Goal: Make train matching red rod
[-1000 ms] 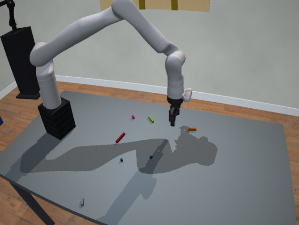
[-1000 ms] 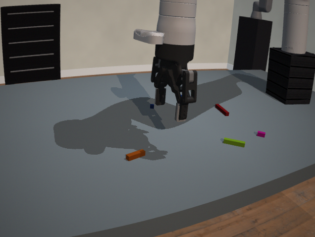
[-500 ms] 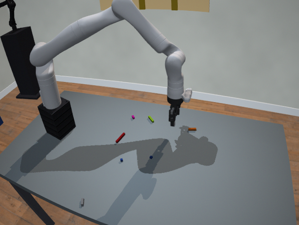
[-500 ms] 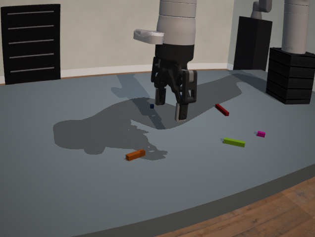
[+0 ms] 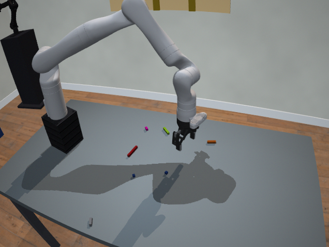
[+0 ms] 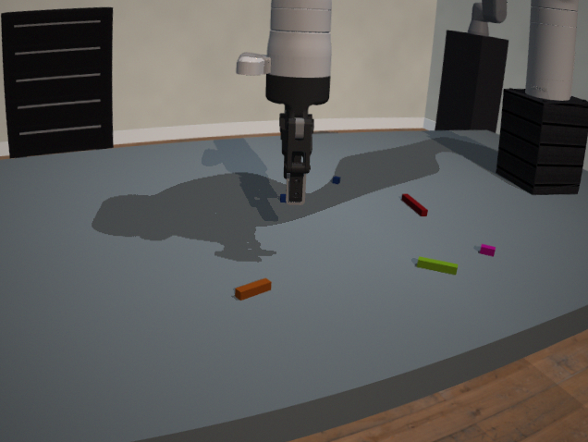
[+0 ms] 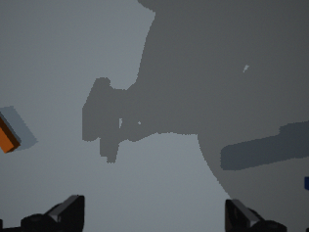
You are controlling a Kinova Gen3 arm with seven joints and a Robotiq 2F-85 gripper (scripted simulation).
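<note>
Going by the top view, we have the red rod (image 5: pixel 132 151) (image 6: pixel 414 204) left of the pincer (image 5: pixel 185 142) (image 6: pixel 295 197) (image 7: pixel 155 209), with one blue (image 5: pixel 133 175) (image 6: pixel 336 179) at its lower left. The lime (image 5: pixel 166 130) (image 6: pixel 437 265) lies upper left, its long axis slanting down rightward, roughly across the line between the fingertips. The other blue (image 5: pixel 166 172) (image 6: pixel 282 198) (image 7: pixel 307 183) lies lower left, nearer than the first. Our only pincer stands wide, holding nothing. We judge both blues and the lime make the train; grasping the lime would want that crossing kept.
</note>
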